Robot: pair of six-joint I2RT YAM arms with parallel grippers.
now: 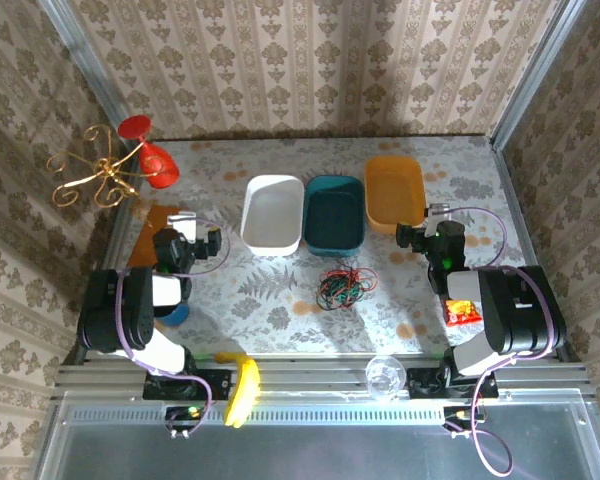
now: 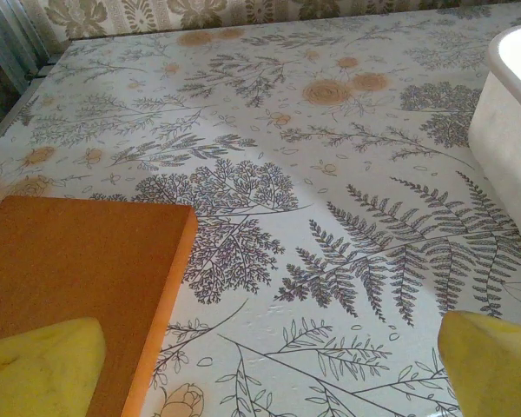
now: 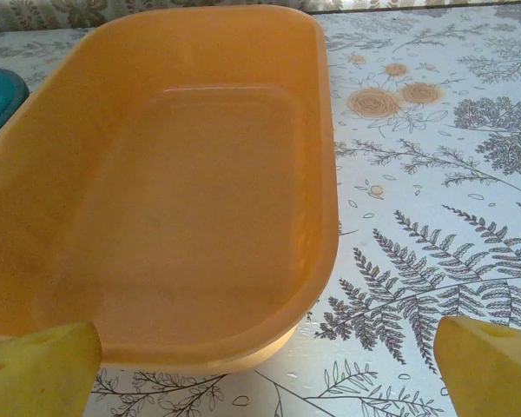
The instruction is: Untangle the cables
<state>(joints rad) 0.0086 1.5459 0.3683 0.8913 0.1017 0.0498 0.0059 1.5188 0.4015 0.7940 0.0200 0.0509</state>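
At table (image 1: 270,300) centre, overhead, the cables (image 1: 342,285) sit as one red-green-black clump near the teal bin (image 1: 334,212), long axis roughly left-right; ends too tangled to tell. Left wrist camera gives me an orange board (image 2: 78,261) and a wall of the white bin (image 2: 512,130); right wrist, the orange bin (image 3: 174,174). Left end effector (image 2: 269,365) and right end effector (image 3: 269,365) both released, fingers wide, grasping nothing.
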